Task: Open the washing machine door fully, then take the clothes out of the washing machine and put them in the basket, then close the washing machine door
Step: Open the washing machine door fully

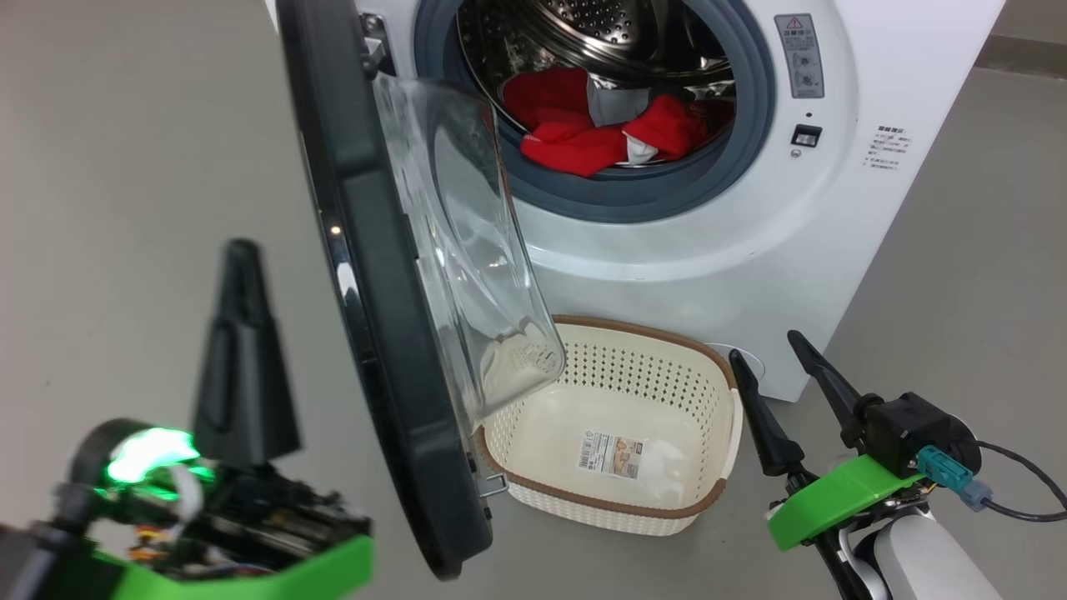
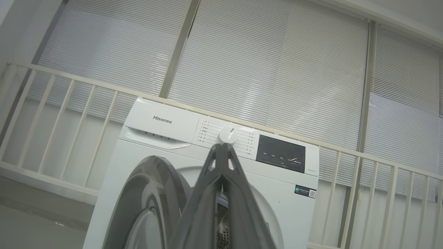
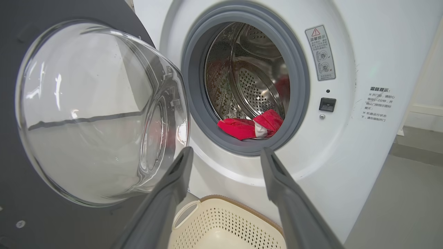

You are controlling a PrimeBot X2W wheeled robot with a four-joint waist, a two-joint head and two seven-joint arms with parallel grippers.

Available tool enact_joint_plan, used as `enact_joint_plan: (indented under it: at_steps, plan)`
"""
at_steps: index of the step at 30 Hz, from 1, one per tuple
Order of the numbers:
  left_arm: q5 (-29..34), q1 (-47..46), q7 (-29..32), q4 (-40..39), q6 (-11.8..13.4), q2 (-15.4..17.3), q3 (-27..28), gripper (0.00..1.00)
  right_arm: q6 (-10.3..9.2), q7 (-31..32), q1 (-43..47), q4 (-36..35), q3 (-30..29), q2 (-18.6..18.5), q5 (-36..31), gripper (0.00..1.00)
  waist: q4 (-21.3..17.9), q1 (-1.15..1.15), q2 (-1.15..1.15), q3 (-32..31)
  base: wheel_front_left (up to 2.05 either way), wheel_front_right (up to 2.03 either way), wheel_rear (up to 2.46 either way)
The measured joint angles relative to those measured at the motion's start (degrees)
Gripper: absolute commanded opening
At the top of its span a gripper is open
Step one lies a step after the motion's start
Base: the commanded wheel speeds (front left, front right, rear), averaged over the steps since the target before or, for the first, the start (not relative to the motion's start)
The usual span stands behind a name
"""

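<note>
Our grey floor (image 1: 125, 150) bears a white front-loading washing machine (image 1: 692, 250) and, just before it, a cream perforated plastic basket (image 1: 642, 367).

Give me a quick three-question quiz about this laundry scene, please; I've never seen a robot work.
1. True or false: the cream perforated plastic basket already holds the bright red fabric clothes.
2. The round black-rimmed glass door of the white front-loading washing machine is: A) shut, B) swung open, C) removed.
3. Which long-fingered dark hand is shut, the left hand or the right hand?
Key: 1 false, the clothes lie in the steel drum; 2 B; 3 the left hand.
</note>
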Motion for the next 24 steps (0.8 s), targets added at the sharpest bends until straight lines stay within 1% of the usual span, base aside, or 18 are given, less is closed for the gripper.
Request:
enact_joint_plan:
  at_steps: [6,11,17,20,24]
  plan:
    - [1.07,-0.12,0.29,-0.29,-2.38,0.14,-8.29,0.00,0.00,0.00,-0.04,0.14,0.22,0.05,0.00,1.00,-0.58,0.00,0.00,0.44,0.00,0.00,0.00]
    - [0.82,-0.02,4.46,1.65,-2.27,0.32,-15.14,0.00,0.00,0.00,-0.07,0.13,0.16,-0.04,0.09,1.00,-0.83,0.00,0.00,1.09,0.00,0.00,0.00]
    - [0.10,0.82,9.83,4.54,0.04,0.51,-19.98,0.00,0.00,0.00,-0.13,0.05,-0.03,-0.16,0.09,1.00,-0.99,0.00,0.00,1.83,0.00,0.00,0.00]
    - [1.23,1.59,13.02,5.70,1.92,1.11,-21.35,0.00,0.00,0.00,-0.21,-0.01,-0.12,-0.25,0.08,1.00,-0.96,0.00,0.00,2.18,0.00,0.00,0.00]
    - [3.23,2.60,14.99,5.66,4.15,1.24,-22.18,0.00,0.00,0.00,-0.29,-0.08,-0.34,-0.55,0.08,1.00,-0.82,0.00,0.00,2.72,0.00,0.00,0.00]
